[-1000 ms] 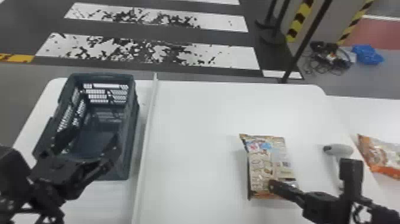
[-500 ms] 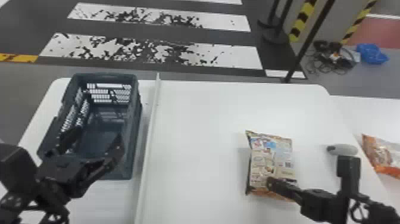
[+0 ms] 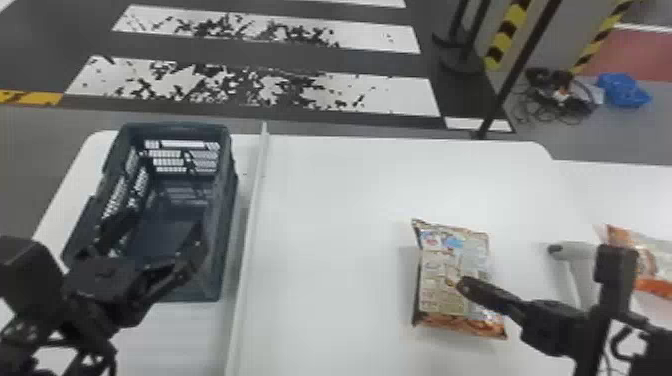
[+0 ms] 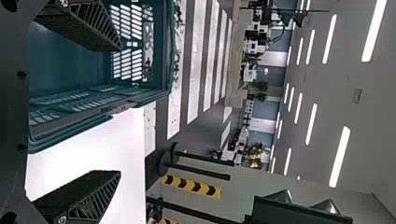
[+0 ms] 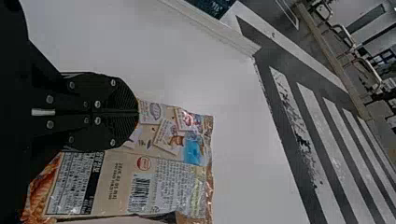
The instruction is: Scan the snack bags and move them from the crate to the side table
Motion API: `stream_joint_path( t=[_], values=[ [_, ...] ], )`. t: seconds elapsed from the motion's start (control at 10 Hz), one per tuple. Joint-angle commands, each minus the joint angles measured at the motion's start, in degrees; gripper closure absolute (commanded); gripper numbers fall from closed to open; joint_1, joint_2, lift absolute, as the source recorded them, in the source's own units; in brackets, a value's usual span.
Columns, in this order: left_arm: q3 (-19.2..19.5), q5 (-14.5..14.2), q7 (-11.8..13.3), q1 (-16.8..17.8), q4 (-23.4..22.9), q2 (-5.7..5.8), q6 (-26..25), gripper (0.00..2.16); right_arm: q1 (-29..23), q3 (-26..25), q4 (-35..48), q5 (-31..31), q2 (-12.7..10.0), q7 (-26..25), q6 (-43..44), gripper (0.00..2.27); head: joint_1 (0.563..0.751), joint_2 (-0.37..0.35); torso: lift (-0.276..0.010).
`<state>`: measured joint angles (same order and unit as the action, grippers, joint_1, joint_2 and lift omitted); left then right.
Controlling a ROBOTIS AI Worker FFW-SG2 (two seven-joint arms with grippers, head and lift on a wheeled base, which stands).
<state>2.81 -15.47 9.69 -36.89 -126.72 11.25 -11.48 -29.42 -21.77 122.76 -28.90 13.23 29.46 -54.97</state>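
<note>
Lying on the desk [image 3: 330, 205] right of the crate [image 3: 226, 215], the snack bag [image 3: 441, 300] sits at the tips of the right arm's fingers [image 5: 122, 123], the nearer pair. These fingers are clenched together, aimed left and slightly far; the bag's long axis runs near to far (its near end angled a little right), so it crosses their line. Whether the tips touch the bag, I can't tell. To grasp it, they would probably need to part and straddle an edge. The barcode side faces up, handy for the scanner [image 3: 580, 251] to the right. The left arm's fingers [image 4: 93, 30] are spread at the crate.
</note>
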Motion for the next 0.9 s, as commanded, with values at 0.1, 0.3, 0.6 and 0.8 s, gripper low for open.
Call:
stream_joint_path(
  t=[0.1,0.3,0.6,0.8],
  values=[
    [0.0,0.1,-0.1,0.1,0.1,0.18,-0.6,0.05,8.8,5.6,-8.4,4.6,0.1,-0.4,4.7,2.24,0.695,-0.093,-0.087],
    [0.7,0.2,-0.4,-0.8,-0.1,0.26,-0.6,0.05,13.3,9.6,-14.7,7.2,0.9,-1.0,8.6,2.24,0.695,-0.069,-0.087],
    [1.2,0.2,-0.5,-1.0,0.2,0.09,-0.6,0.05,12.5,10.1,-17.0,7.3,1.4,-1.0,10.5,2.24,0.695,-0.051,-0.087],
    [0.8,0.2,-0.4,-0.5,0.4,0.00,-0.6,0.05,10.3,10.4,-16.6,7.2,1.6,-0.5,11.1,2.24,0.695,-0.051,-0.087]
  ],
)
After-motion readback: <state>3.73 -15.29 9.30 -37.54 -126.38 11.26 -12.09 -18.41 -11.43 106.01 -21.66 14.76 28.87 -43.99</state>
